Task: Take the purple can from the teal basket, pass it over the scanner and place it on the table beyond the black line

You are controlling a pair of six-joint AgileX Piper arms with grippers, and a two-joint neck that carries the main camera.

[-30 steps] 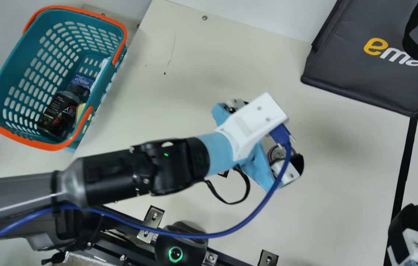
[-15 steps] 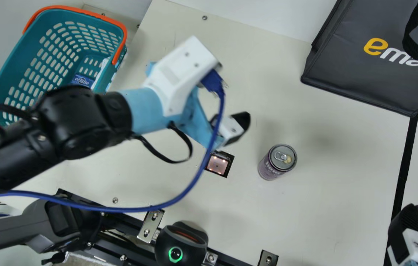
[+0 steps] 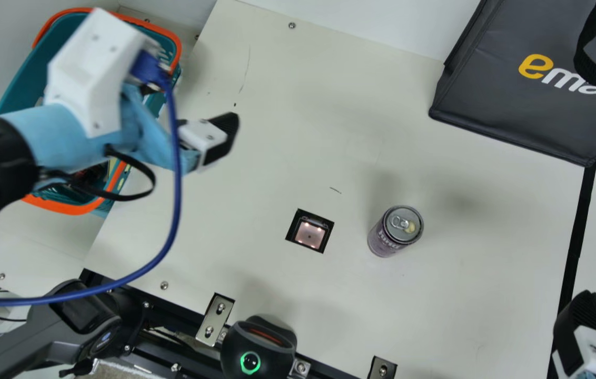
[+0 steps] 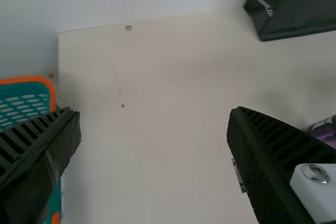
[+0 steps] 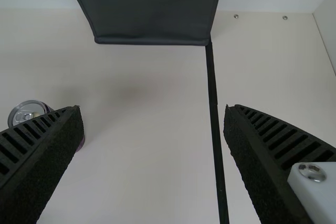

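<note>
Upright on the table, the purple can (image 3: 395,230) stands between the scanner window (image 3: 309,232) and the black line (image 3: 578,231). My left gripper (image 3: 192,105) is over the teal basket's (image 3: 13,89) table-side edge, well away from the can; in the left wrist view the left gripper (image 4: 155,129) has its fingers wide apart with nothing between them. At the main view's lower right is my right gripper (image 3: 587,321), beside the black line. The right wrist view shows the right gripper (image 5: 152,129) open and empty, with the can (image 5: 25,113) partly behind one finger.
A dark grey bag (image 3: 508,105) stands at the far right of the table, its corner touching the end of the black line. A black device with a green light ring (image 3: 250,362) sits at the near edge, beside metal brackets (image 3: 215,319). A blue cable (image 3: 174,210) hangs from the left arm.
My left gripper was over the can, then rose and moved left to the basket. The can stays standing on the table. The right arm has kept still.
</note>
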